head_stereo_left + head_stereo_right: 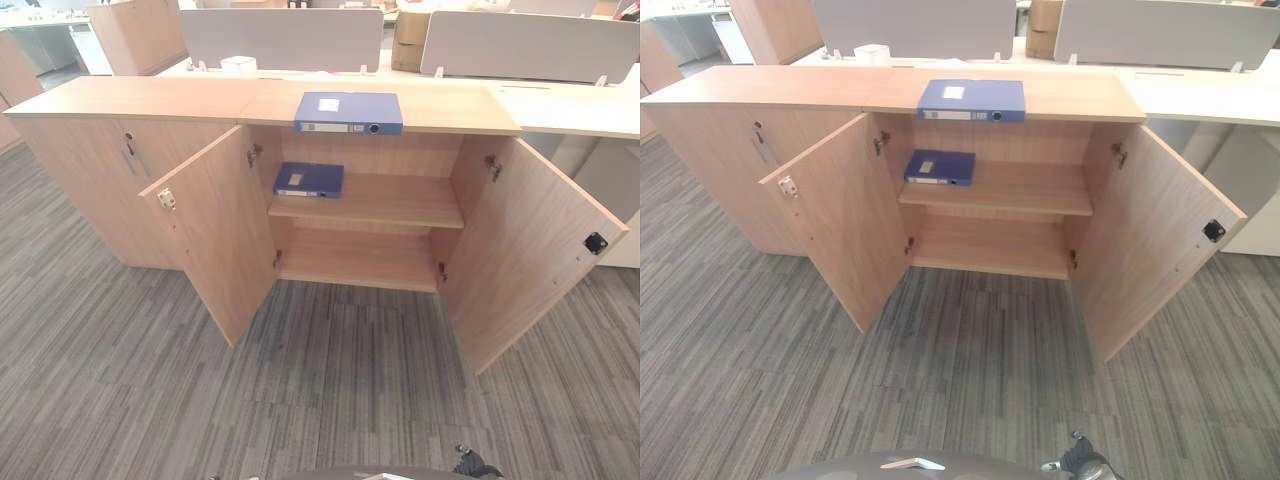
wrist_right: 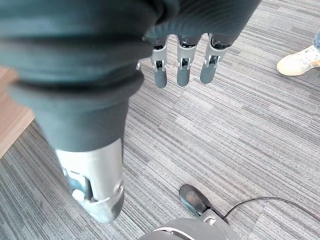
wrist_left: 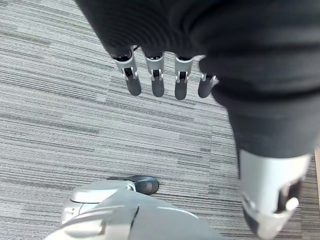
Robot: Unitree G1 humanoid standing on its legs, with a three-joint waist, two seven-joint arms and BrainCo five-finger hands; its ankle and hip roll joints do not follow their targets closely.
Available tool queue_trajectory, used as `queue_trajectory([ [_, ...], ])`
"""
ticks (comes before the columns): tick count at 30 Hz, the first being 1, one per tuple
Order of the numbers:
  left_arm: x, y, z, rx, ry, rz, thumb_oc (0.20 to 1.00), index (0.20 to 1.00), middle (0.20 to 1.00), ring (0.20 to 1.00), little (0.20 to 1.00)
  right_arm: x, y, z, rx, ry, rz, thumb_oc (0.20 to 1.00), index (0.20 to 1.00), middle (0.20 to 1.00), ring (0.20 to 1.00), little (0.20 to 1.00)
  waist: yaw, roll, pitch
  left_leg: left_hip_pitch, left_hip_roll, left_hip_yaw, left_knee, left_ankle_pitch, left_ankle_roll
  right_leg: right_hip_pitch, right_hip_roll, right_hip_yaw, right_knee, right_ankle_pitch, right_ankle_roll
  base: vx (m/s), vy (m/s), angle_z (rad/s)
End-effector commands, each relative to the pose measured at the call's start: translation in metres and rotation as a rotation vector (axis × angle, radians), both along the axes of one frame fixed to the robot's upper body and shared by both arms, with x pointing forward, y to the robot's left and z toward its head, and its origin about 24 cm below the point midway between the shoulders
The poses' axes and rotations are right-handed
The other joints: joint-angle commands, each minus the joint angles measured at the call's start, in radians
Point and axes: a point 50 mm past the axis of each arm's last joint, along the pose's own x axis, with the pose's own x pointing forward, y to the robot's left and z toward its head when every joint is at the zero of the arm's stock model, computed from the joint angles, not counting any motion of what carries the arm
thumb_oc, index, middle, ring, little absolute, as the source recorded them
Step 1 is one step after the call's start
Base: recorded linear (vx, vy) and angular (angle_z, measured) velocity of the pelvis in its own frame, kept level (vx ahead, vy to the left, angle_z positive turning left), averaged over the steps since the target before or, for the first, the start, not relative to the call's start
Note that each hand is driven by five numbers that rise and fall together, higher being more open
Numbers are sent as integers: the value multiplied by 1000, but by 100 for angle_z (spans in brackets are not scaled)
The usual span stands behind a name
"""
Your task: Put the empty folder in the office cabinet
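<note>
Blue folder lies atop the cabinet, well apart from both slack-fingered, empty hands.

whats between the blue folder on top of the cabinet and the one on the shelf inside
Only the cabinet's top panel and a gap of air. The upper folder lies on it; the lower folder lies on the shelf, as the left eye view shows.

Grey striped carpet covered the floor in front of the wooden counter. Behind the counter stood white desks with grey divider panels; a cardboard box sat between the panels. A taller wooden unit stood behind the counter's left end.
</note>
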Motion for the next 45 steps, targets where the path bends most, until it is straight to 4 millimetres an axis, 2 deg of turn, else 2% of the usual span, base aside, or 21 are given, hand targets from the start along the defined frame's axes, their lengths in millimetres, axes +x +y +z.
queue_trajectory([
  [1,6,0,0,21,-1,-42,1000,1000,1000,1000,1000,14,-9,4,-36,-13,14,1000,1000,1000,1000,1000,-13,-22,-16,-11,19,-40,-13,-68,-57,-14,-49,-9,-29,9,87,0,0,0],
  [30,-4,-7,-2,-14,41,-55,1000,1000,1000,1000,1000,13,-6,3,-22,17,40,1000,1000,1000,1000,1000,-18,-16,-10,2,27,-35,-13,-75,-58,-7,-38,1,-29,-2,81,6,-4,0],
  [39,0,-5,-1,-8,32,-65,1000,1000,1000,1000,1000,16,-8,4,-25,13,44,1000,1000,1000,1000,1000,-19,-16,-1,3,31,-40,-13,-75,-61,-5,-34,-4,-29,-7,77,21,-23,0],
  [40,8,-2,0,1,11,-83,1000,1000,1000,1000,1000,24,-15,7,-45,-8,37,1000,1000,1000,1000,1000,-19,-15,19,3,41,-46,-13,-72,-65,-7,-26,-19,-29,-11,69,110,-133,2],
  [45,12,0,1,6,0,-88,1000,1000,1000,1000,1000,28,-19,9,-57,-20,30,1000,1000,1000,1000,1000,-18,-15,29,-1,47,-44,9,-84,-67,-6,-25,-24,-22,-18,64,77,-73,8],
])
